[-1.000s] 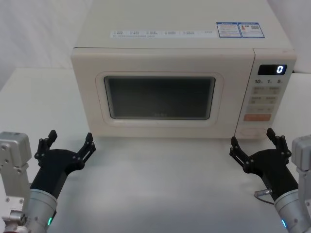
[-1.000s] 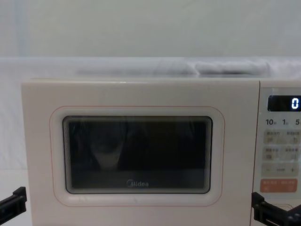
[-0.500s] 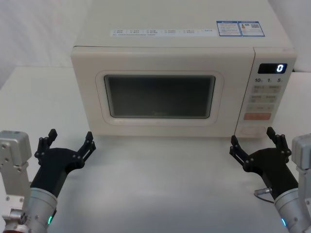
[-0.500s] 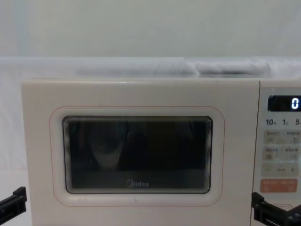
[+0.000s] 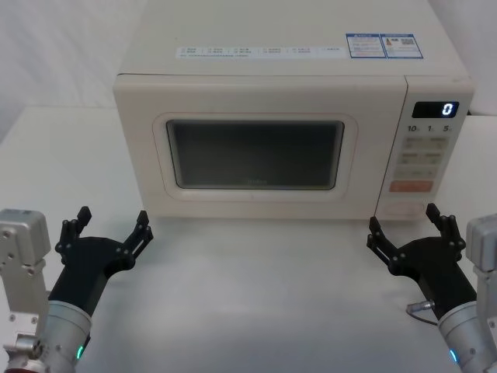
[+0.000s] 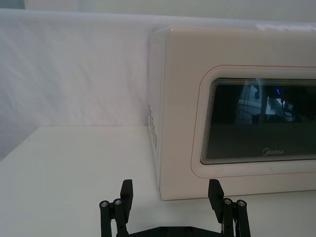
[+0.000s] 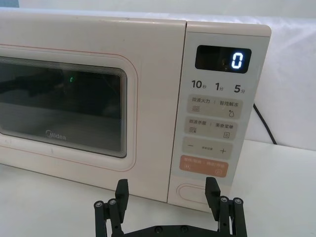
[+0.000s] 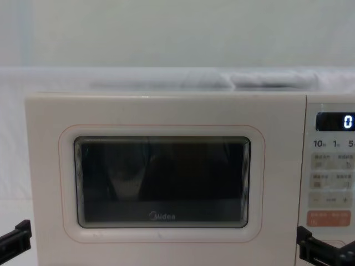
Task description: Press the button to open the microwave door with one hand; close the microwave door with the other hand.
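The microwave door [image 5: 256, 151] is sitting flush and closed on the microwave [image 5: 233, 47], which is standing on the white counter [image 5: 256, 295]; the button [image 7: 193, 191] is lying at the foot of the control panel [image 7: 217, 123], just under the orange key [image 7: 205, 165]. The right tool [image 5: 410, 233] is hovering with fingers spread apart just in front of the microwave's button corner, not touching it; the left tool [image 5: 109, 233] is waiting, fingers likewise apart, before the microwave's opposite front corner.

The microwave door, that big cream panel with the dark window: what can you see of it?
The cream-white microwave door looks like smooth plastic, with a dark rounded window ringed by a thin pink line and a Midea logo low on the glass. It is shut, flush with the narrow control panel on its right. Nothing touches it; both black grippers hover in the air before it.
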{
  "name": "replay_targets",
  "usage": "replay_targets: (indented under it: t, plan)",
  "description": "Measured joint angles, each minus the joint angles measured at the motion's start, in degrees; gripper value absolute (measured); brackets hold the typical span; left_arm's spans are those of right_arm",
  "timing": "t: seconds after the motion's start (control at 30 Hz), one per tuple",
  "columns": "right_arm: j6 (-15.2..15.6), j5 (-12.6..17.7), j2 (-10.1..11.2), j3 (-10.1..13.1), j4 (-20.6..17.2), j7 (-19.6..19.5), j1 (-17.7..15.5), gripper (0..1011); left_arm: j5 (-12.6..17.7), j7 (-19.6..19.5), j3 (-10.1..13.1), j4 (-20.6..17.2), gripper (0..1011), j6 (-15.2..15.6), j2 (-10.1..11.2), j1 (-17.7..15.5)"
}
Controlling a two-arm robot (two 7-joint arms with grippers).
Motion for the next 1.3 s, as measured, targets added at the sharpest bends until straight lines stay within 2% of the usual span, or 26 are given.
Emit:
replay_targets:
  t: [0.23,0.43,0.57,0.6,0.67,0.7,0.73,0.8,0.9,0.93,1.03,1.07,1.1,1.13,1.2,1.27,1.3]
  plan:
    - [0.0,0.0,0.0,0.0,0.0,0.0,0.0,1001,0.0,0.0,0.0,0.0,1001,0.0,0.0,0.0]
    - [0.0,0.0,0.0,0.0,0.0,0.0,0.0,889,0.0,0.0,0.0,0.0,1001,0.0,0.0,0.0]
    - [0.0,0.0,0.0,0.0,0.0,0.0,0.0,788,0.0,0.0,0.0,0.0,1001,0.0,0.0,0.0]
    - [0.0,0.0,0.0,0.0,0.0,0.0,0.0,735,0.0,0.0,0.0,0.0,1001,0.0,0.0,0.0]
    - [0.0,0.0,0.0,0.0,0.0,0.0,0.0,692,0.0,0.0,0.0,0.0,1001,0.0,0.0,0.0]
    - [0.0,0.0,0.0,0.0,0.0,0.0,0.0,633,0.0,0.0,0.0,0.0,1001,0.0,0.0,0.0]
    - [0.0,0.0,0.0,0.0,0.0,0.0,0.0,633,0.0,0.0,0.0,0.0,1001,0.0,0.0,0.0]
    - [0.0,0.0,0.0,0.0,0.0,0.0,0.0,572,0.0,0.0,0.0,0.0,1001,0.0,0.0,0.0]
    - [0.0,0.0,0.0,0.0,0.0,0.0,0.0,475,0.0,0.0,0.0,0.0,1001,0.0,0.0,0.0]
    - [0.0,0.0,0.0,0.0,0.0,0.0,0.0,405,0.0,0.0,0.0,0.0,1001,0.0,0.0,0.0]
    - [0.0,0.0,0.0,0.0,0.0,0.0,0.0,345,0.0,0.0,0.0,0.0,1001,0.0,0.0,0.0]
    - [0.0,0.0,0.0,0.0,0.0,0.0,0.0,284,0.0,0.0,0.0,0.0,1001,0.0,0.0,0.0]
    - [0.0,0.0,0.0,0.0,0.0,0.0,0.0,284,0.0,0.0,0.0,0.0,1001,0.0,0.0,0.0]
    - [0.0,0.0,0.0,0.0,0.0,0.0,0.0,224,0.0,0.0,0.0,0.0,1001,0.0,0.0,0.0]
    - [0.0,0.0,0.0,0.0,0.0,0.0,0.0,188,0.0,0.0,0.0,0.0,1001,0.0,0.0,0.0]
    - [0.0,0.0,0.0,0.0,0.0,0.0,0.0,91,0.0,0.0,0.0,0.0,1001,0.0,0.0,0.0]
    - [0.0,0.0,0.0,0.0,0.0,0.0,0.0,91,0.0,0.0,0.0,0.0,1001,0.0,0.0,0.0]
